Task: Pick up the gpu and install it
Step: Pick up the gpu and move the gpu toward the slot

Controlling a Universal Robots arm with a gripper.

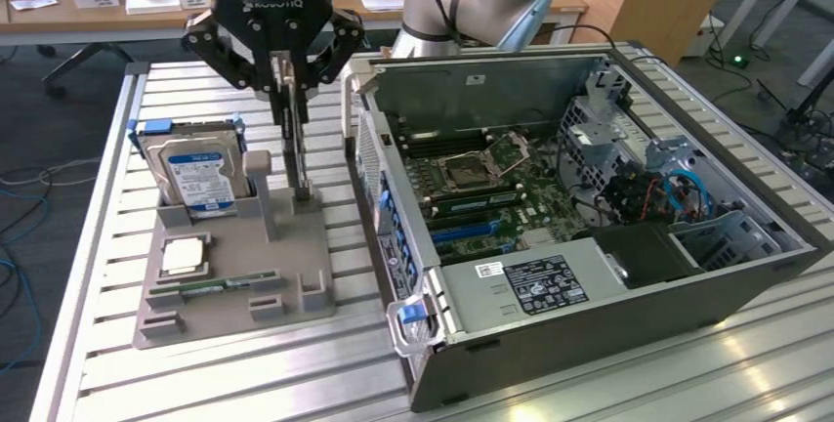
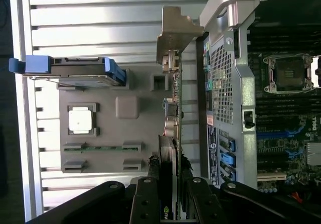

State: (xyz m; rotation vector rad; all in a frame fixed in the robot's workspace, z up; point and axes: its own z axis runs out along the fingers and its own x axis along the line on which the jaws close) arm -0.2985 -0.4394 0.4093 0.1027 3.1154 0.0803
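**A:** The fingers (image 2: 146, 199) stand part-spread, one on each side of the gpu (image 2: 170, 111), a thin dark expansion card with a pale metal bracket at one end. They pinch it.

**B:** Where is the card itself?

**A:** It hangs upright in the gripper above the grey moulded holder tray (image 1: 280, 261) on the slatted metal worktop (image 1: 195, 373). The silver hard drive with the blue-white label (image 1: 195, 173) is on the exterior view's left of it. The open grey computer case (image 1: 587, 315) is just beside it on the right. The card is lifted but not yet installed.

**B:** What could go wrong from here?

**A:** Mostly the grip, I think. The card is thin and is taken near its top edge. A light hold could let it swing or slip, since the bracket end looks the heavier.

**B:** And the case?

**A:** Its rear wall is very near the bracket. A tilted card would likely snag there.
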